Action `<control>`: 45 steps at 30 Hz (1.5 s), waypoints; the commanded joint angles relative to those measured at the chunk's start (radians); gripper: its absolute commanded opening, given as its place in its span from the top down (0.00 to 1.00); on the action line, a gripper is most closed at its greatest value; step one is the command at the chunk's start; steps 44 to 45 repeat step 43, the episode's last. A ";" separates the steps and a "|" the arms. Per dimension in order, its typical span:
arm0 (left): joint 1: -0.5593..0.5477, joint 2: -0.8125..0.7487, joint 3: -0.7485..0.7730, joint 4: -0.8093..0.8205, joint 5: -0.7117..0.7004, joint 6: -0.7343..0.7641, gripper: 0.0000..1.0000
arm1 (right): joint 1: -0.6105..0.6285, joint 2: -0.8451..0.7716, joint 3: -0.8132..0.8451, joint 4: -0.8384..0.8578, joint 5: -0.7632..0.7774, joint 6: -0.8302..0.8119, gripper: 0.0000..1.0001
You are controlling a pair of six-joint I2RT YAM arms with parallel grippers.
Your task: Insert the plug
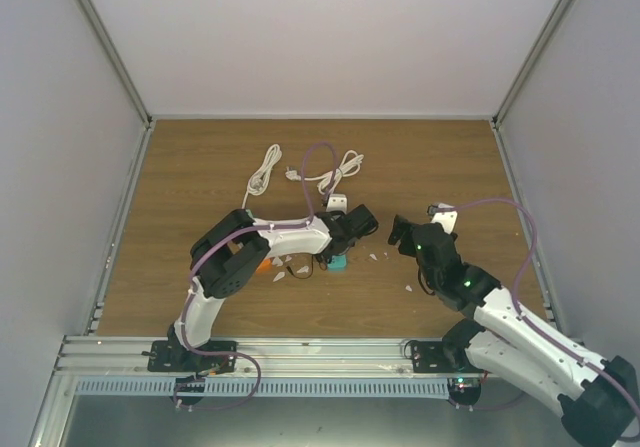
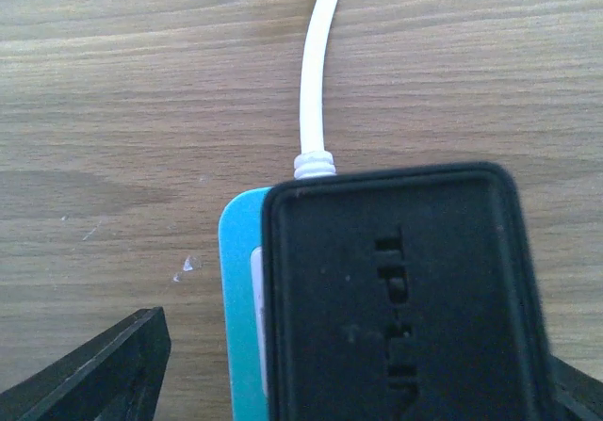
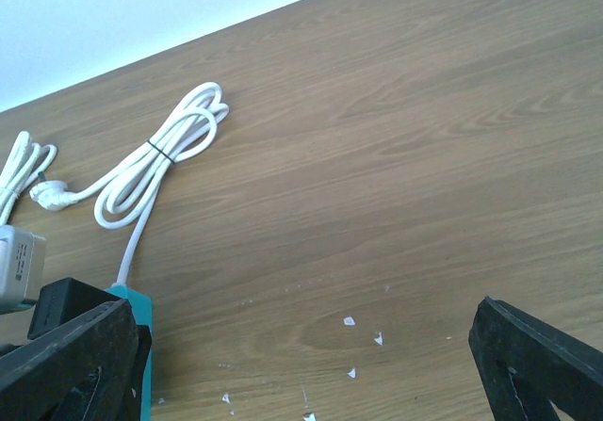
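The plug (image 2: 396, 299), a black boxy adapter with raised lettering, sits pressed onto the end of the teal power strip (image 2: 240, 308), where the strip's white cord (image 2: 316, 82) leaves it. My left gripper (image 2: 358, 379) is open around the plug. One finger (image 2: 94, 374) stands clear to the plug's left, and the other shows only at the lower right corner. From above, the left gripper (image 1: 352, 229) hovers over the teal strip (image 1: 339, 261). My right gripper (image 1: 408, 229) is open over bare wood to the right, holding nothing.
A coiled white cord (image 3: 160, 157) and a second white cable (image 1: 262, 172) lie toward the back of the table. The white block (image 1: 338, 203) behind the left gripper is part of the arm. Small white scraps (image 3: 363, 341) dot the wood, and an orange block (image 1: 263, 264) lies by the left arm.
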 commanded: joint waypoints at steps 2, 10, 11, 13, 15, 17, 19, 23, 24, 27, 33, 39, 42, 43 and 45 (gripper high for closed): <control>0.002 -0.082 -0.002 -0.012 -0.046 0.024 0.16 | -0.010 -0.021 -0.013 -0.003 0.018 0.002 0.00; -0.013 -0.366 -0.138 0.100 -0.037 0.204 0.01 | -0.010 -0.045 -0.032 0.075 -0.096 -0.095 0.00; -0.013 -0.410 -0.167 0.114 -0.028 0.223 0.01 | -0.011 -0.050 -0.041 0.095 -0.122 -0.113 0.00; -0.012 -0.513 -0.237 0.140 0.004 0.262 0.01 | -0.010 -0.060 -0.057 0.123 -0.143 -0.128 0.01; -0.012 -0.622 -0.325 0.184 0.060 0.284 0.01 | -0.010 -0.068 -0.063 0.134 -0.143 -0.123 0.00; -0.010 -0.764 -0.441 0.240 0.120 0.306 0.01 | -0.010 -0.077 -0.069 0.149 -0.151 -0.134 0.00; -0.002 -0.889 -0.530 0.274 0.165 0.315 0.01 | -0.009 -0.088 -0.081 0.165 -0.154 -0.140 0.00; 0.012 -1.119 -0.641 0.251 0.197 0.330 0.01 | -0.010 -0.122 -0.101 0.183 -0.143 -0.147 0.00; 0.015 -1.167 -0.659 0.231 0.190 0.334 0.01 | -0.008 -0.132 -0.107 0.191 -0.143 -0.151 0.00; 0.041 -1.293 -0.727 0.232 0.161 0.325 0.01 | -0.009 -0.164 -0.128 0.209 -0.148 -0.168 0.00; 0.096 -1.338 -0.773 0.265 0.218 0.351 0.01 | -0.010 -0.171 -0.147 0.219 -0.124 -0.182 0.00; 0.108 -1.342 -0.773 0.266 0.216 0.356 0.01 | -0.010 -0.149 -0.141 0.217 -0.110 -0.179 0.00; 0.113 -1.340 -0.778 0.269 0.214 0.352 0.01 | -0.009 -0.144 -0.140 0.217 -0.098 -0.172 0.01; 0.114 -1.339 -0.780 0.268 0.214 0.350 0.01 | -0.008 -0.146 -0.141 0.217 -0.095 -0.172 0.00; 0.114 -1.339 -0.780 0.268 0.214 0.350 0.01 | -0.008 -0.146 -0.141 0.217 -0.095 -0.172 0.00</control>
